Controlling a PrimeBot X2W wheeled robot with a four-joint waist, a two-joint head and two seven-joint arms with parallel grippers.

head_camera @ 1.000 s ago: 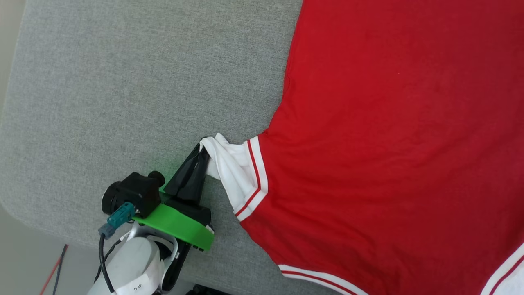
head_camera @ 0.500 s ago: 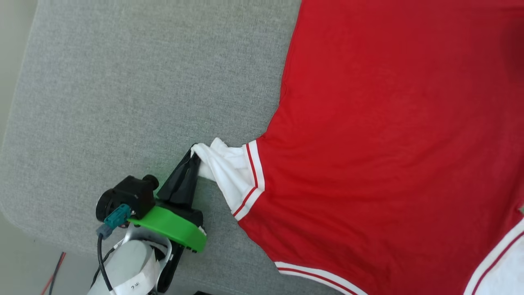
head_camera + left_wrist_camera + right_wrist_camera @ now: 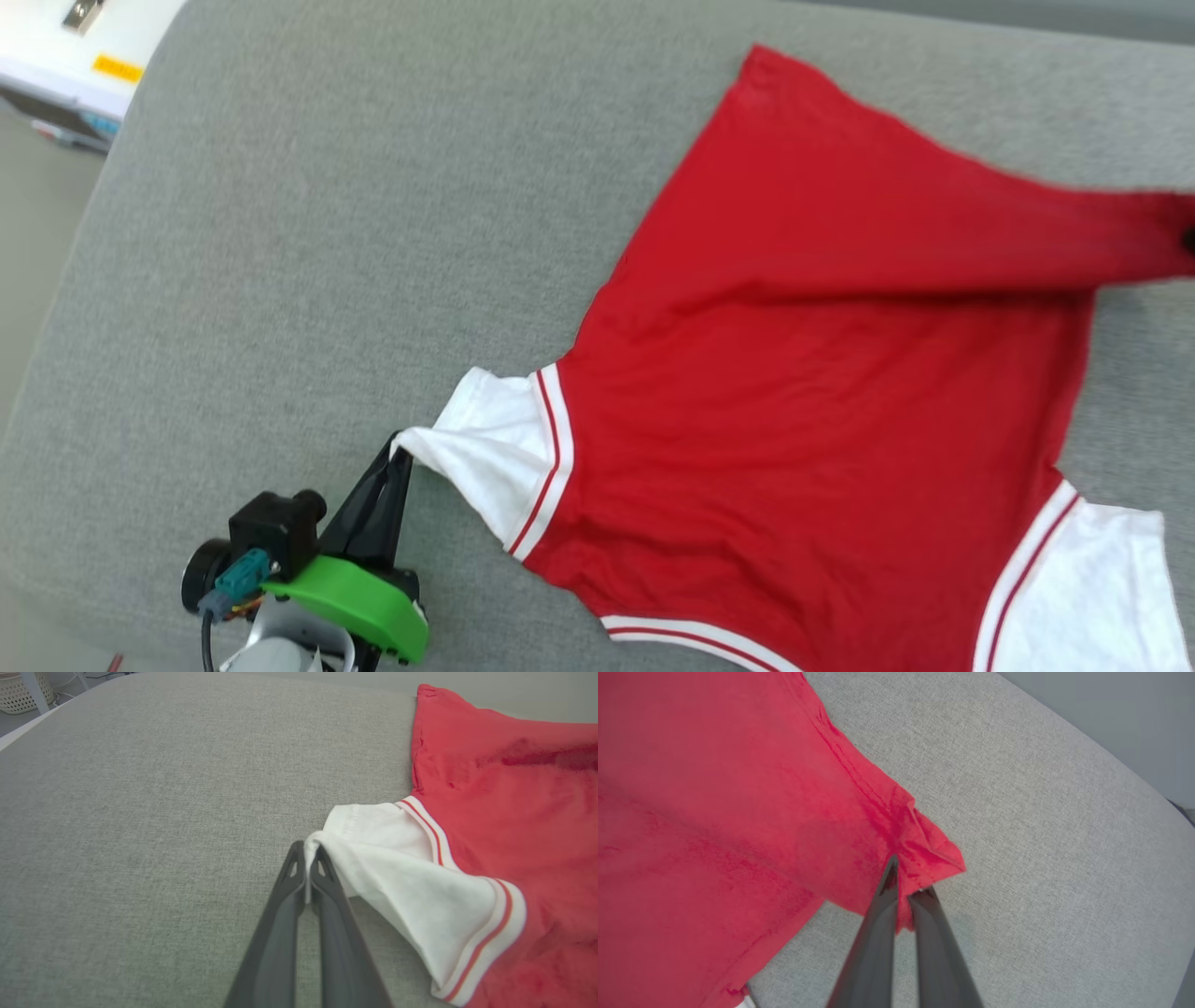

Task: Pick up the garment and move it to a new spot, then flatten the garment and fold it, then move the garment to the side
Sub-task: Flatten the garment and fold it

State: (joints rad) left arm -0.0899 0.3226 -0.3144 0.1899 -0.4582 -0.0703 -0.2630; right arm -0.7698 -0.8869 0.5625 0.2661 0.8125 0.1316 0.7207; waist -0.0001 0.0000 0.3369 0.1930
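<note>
- The head view took in the whole spread. The garment [image 3: 794,420] lay across the grey cushion [image 3: 308,233] with plain red cloth facing up. One red corner was drawn out long toward the right edge, and a second white sleeve [image 3: 1092,597] lay flat at the lower right.
- The left wrist view went in close. The left gripper [image 3: 307,851] had its two dark fingers pressed together on the tip of the near white sleeve [image 3: 397,872]. The cloth was pulled to a point between them, and the striped trim [image 3: 490,933] ran where the white met the red.
- The right wrist view caught the other end. The right gripper [image 3: 908,879] was clamped tight on a creased red hem corner [image 3: 934,856], with fabric bunched between its fingers.
- As for pose, the left arm sat at the lower left of the head view. Its fingers were angled up and to the right, low over the cushion, with the green mount [image 3: 355,607] and black camera [image 3: 271,532] just behind them.
</note>
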